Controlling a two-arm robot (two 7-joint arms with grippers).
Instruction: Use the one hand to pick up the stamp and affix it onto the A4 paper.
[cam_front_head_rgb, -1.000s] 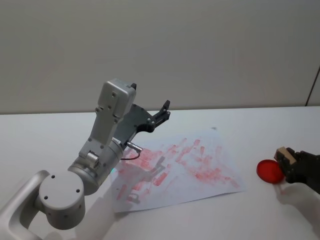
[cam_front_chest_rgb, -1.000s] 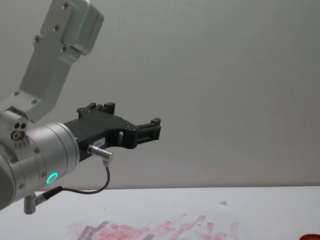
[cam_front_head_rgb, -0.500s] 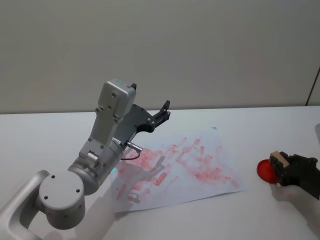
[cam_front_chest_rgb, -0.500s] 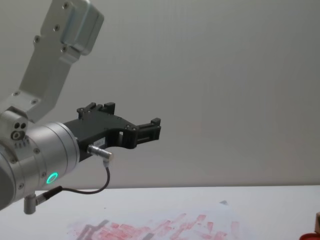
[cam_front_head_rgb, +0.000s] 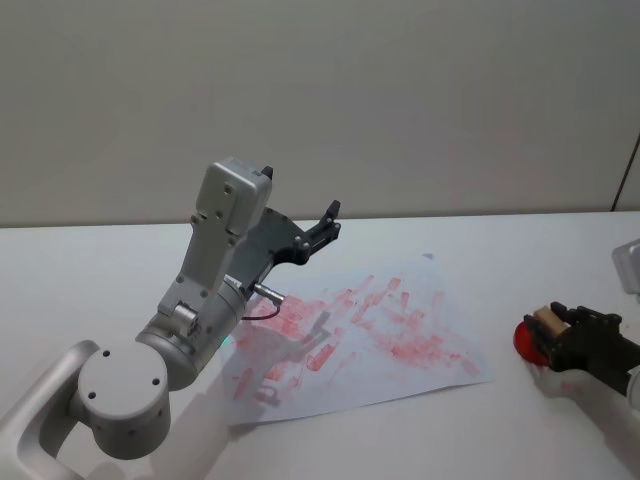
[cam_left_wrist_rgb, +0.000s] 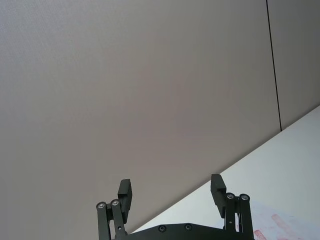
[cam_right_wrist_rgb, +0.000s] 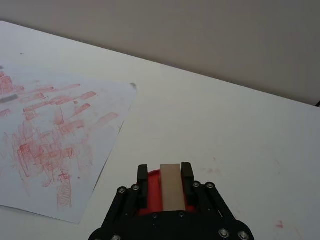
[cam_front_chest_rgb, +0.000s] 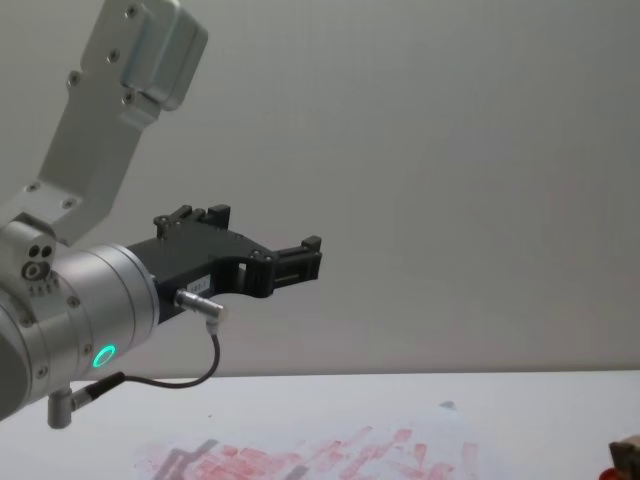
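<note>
The stamp (cam_front_head_rgb: 544, 320), a small light-brown wooden block, is loose between the opening fingers of my right gripper (cam_front_head_rgb: 552, 328) at the table's right side. In the right wrist view the stamp (cam_right_wrist_rgb: 171, 187) stands over a red ink pad (cam_right_wrist_rgb: 150, 194), with the right gripper (cam_right_wrist_rgb: 165, 181) opening around it; whether it touches the pad I cannot tell. The stamp's edge (cam_front_chest_rgb: 628, 455) shows at the chest view's lower right. The A4 paper (cam_front_head_rgb: 400, 300), covered in pinkish-red prints, lies mid-table, left of the stamp. My left gripper (cam_front_head_rgb: 326, 222) hangs open in the air above the paper's far left part.
The red ink pad (cam_front_head_rgb: 526, 340) sits on the white table just right of the paper's right edge. My raised left arm (cam_front_head_rgb: 215, 270) looms over the paper's left half. A grey wall stands behind the table.
My right gripper has carried the stamp leftward, from right of the red ink pad to over it. The left arm has not moved.
</note>
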